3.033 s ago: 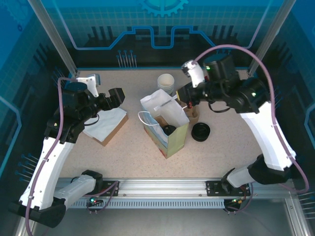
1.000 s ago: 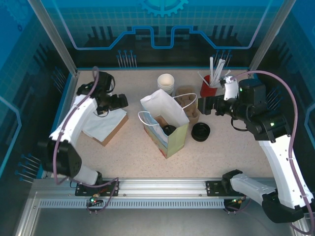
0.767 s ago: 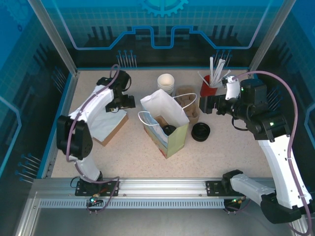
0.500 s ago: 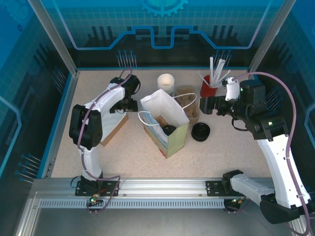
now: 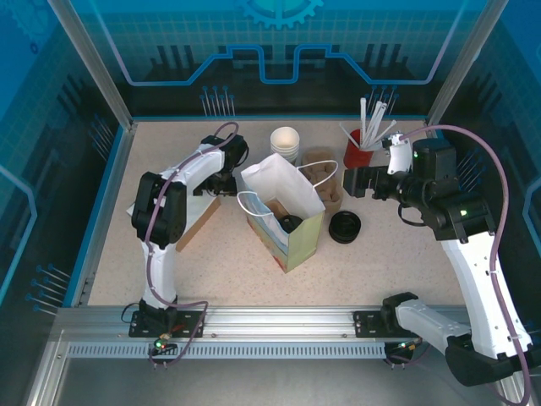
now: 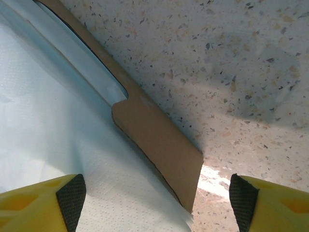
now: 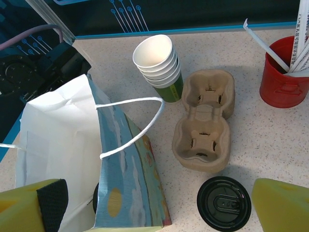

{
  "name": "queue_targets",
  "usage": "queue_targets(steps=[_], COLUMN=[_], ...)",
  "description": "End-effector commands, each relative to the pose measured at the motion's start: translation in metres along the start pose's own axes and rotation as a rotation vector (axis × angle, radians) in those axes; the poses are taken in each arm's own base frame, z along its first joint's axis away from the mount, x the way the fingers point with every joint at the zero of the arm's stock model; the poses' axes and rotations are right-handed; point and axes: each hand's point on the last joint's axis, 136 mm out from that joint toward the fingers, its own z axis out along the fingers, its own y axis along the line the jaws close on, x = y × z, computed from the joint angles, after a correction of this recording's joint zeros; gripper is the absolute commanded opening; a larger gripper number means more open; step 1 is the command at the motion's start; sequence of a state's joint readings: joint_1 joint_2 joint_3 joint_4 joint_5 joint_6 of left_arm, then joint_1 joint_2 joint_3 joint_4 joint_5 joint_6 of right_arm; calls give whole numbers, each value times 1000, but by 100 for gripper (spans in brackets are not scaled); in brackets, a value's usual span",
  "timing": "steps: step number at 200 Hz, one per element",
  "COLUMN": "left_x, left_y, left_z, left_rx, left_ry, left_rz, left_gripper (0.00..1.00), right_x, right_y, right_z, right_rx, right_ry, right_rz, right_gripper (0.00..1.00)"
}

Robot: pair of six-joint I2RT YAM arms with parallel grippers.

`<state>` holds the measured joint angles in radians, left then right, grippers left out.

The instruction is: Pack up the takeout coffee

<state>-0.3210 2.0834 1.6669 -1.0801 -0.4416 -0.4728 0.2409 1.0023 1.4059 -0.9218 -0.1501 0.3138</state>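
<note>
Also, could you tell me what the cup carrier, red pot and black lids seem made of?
Cup carrier: apparently moulded paper pulp, matte tan, soft rounded edges. Red pot: painted metal or plastic, unclear; smooth, slight sheen. Black lids: likely thin plastic, semi-gloss, embossed detail.

The takeout coffee point(image 5: 290, 224) is sitting upright inside the open paper bag point(image 5: 279, 176), which is standing near the middle of the table point(image 5: 380, 271). Its round black lid is facing up, low between the bag's white and patterned walls, which are hiding the cup's body from the top view
</note>
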Motion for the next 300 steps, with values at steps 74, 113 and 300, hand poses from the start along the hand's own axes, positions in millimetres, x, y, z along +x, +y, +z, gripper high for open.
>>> queue_targets(steps=[74, 113, 300], left_x=[-2, -5, -15], left_y=[3, 5, 26], left_z=[-9, -18, -67], left_rx=[-18, -6, 34], left_ry=[-12, -31, -133], left_rz=[9, 4, -12], left_gripper=[48, 38, 1], right_x=[-4, -4, -3], right_y=[-1, -1, -2], right_z=[4, 6, 4], right_rx=[-13, -16, -6], right_ry=[-10, -6, -6], right_rz=[29, 34, 42], right_gripper=[100, 100, 100])
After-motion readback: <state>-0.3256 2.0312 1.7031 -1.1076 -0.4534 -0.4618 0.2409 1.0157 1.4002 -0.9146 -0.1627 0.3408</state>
